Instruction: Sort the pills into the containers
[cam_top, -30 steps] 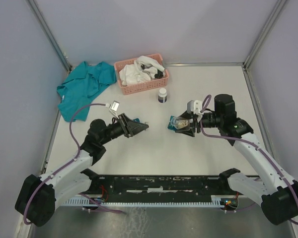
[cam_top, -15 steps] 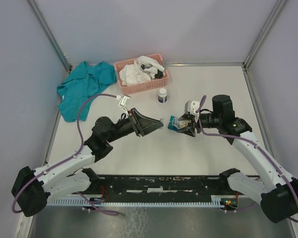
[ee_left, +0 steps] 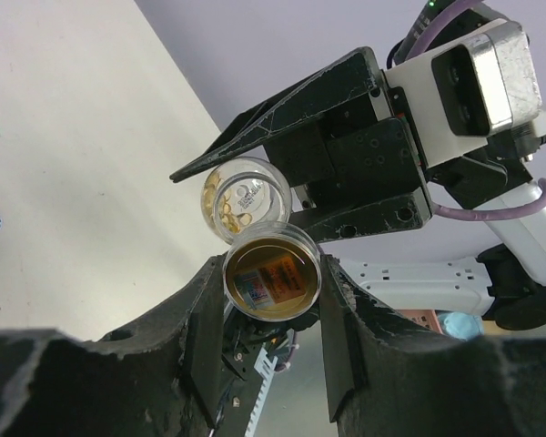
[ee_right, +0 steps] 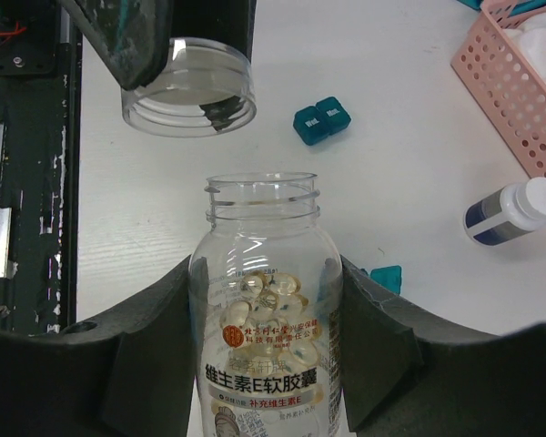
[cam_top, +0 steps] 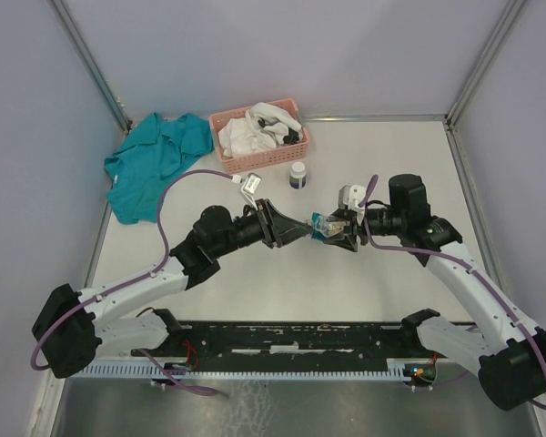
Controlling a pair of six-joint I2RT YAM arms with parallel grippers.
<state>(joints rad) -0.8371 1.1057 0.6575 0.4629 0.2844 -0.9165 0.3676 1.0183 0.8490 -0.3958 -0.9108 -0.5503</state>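
- The right fingers (ee_right: 164,319) are clamped around the clear bottle (ee_right: 264,264). It's held up off the bench (ee_right: 409,173) with the mouth open and facing the other arm. I figure that's so the neck stays steady and reachable.
- The left fingers (ee_left: 209,309) are narrow and pinched on the clear cap (ee_right: 189,86). The cap sits just off the bottle's mouth, not touching it.
- The pills (ee_right: 266,305) are yellow softgels, all still inside the bottle. None are in the containers yet.
- One teal container (ee_right: 321,120) sits on the bench past the cap. The second (ee_right: 387,278) peeks out beside the right fingers. Both are below the bottle, so that's probably where the pour goes.
- The white bottle (ee_right: 514,211) and pink basket (ee_right: 519,82) sit off to the side, well out of the way.
- Compared with half a second ago, the left arm has stretched further across, so the two sets of fingers now nearly meet. The right arm has barely budged.
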